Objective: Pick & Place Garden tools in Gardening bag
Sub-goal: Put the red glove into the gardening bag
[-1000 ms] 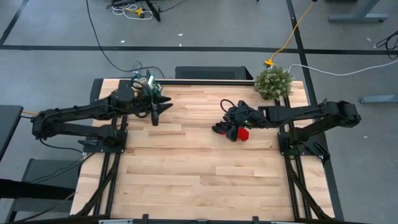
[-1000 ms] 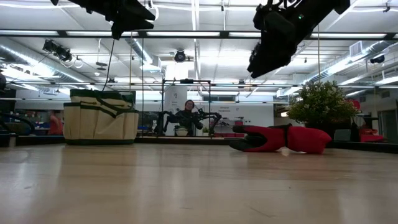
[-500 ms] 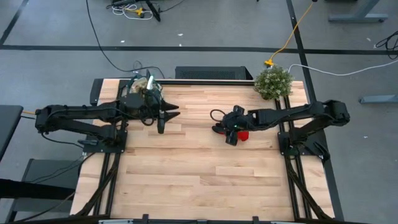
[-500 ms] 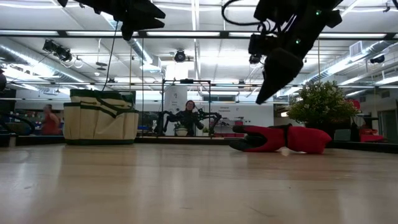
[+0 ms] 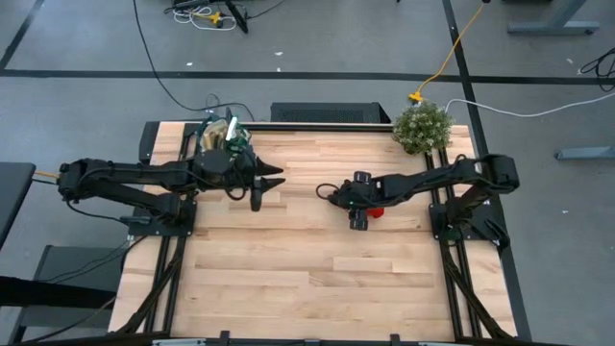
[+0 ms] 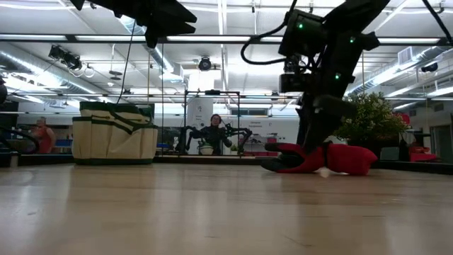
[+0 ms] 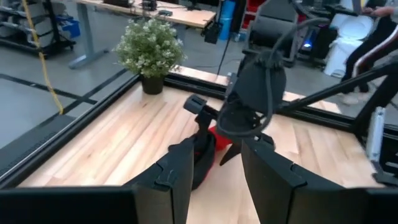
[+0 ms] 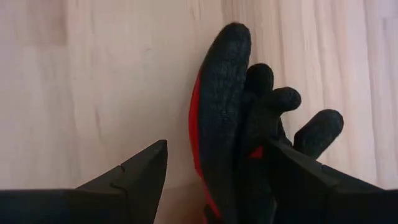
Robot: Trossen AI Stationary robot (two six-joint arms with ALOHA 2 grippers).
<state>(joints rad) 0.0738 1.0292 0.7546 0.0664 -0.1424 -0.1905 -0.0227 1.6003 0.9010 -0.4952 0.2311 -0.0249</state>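
Here, gloves (image 8: 249, 137) lie flat — fingertips pointing from right gripper (image 8: 214, 171).

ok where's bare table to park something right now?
The near half of the table is bare wood, in front of both arms. A narrower strip lies at the far edge between the bag and the plant. Crowded at mid-table: the right pincer, open, is down over the gloves, and the left pincer hangs beside the bag.
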